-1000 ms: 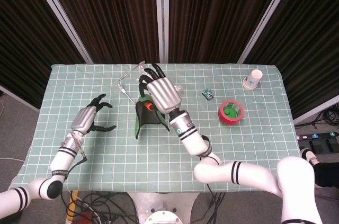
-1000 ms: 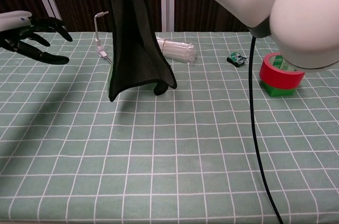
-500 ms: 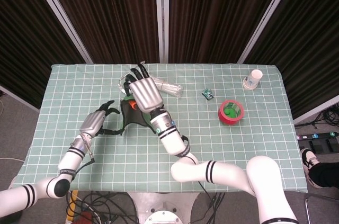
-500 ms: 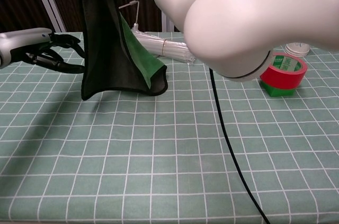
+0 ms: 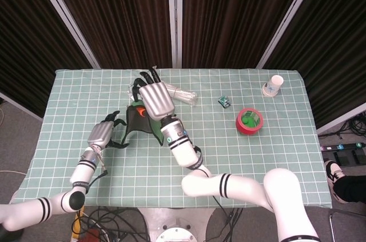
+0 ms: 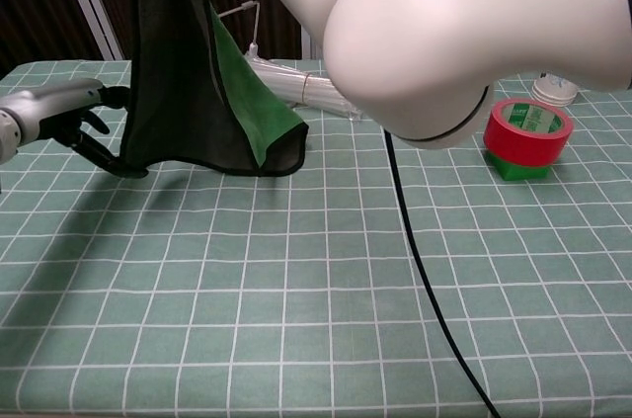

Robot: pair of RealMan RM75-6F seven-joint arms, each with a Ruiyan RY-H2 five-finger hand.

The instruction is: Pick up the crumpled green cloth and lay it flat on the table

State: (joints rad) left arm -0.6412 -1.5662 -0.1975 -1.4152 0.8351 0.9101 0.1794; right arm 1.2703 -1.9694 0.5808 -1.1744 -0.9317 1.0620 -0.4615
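The green cloth (image 5: pixel 141 124) (image 6: pixel 193 92) hangs in the air from my right hand (image 5: pixel 153 98), which grips its top; its lower hem hovers just above the table. The dark side faces the chest camera, with a brighter green fold on the right. My left hand (image 5: pixel 104 133) (image 6: pixel 69 112) reaches in at the cloth's lower left corner, fingers apart and touching or nearly touching the hem. I cannot tell whether it has pinched the corner.
A bundle of clear plastic (image 5: pixel 180 94) (image 6: pixel 311 90) lies behind the cloth, with a thin metal wire (image 6: pixel 240 11) beside it. A red tape roll (image 5: pixel 250 121) (image 6: pixel 529 128), a small green item (image 5: pixel 223 102) and a paper cup (image 5: pixel 274 85) sit to the right.
My right hand carried the hanging cloth leftward, and it has opened wider. My left hand moved right and down to the cloth's lower left corner.
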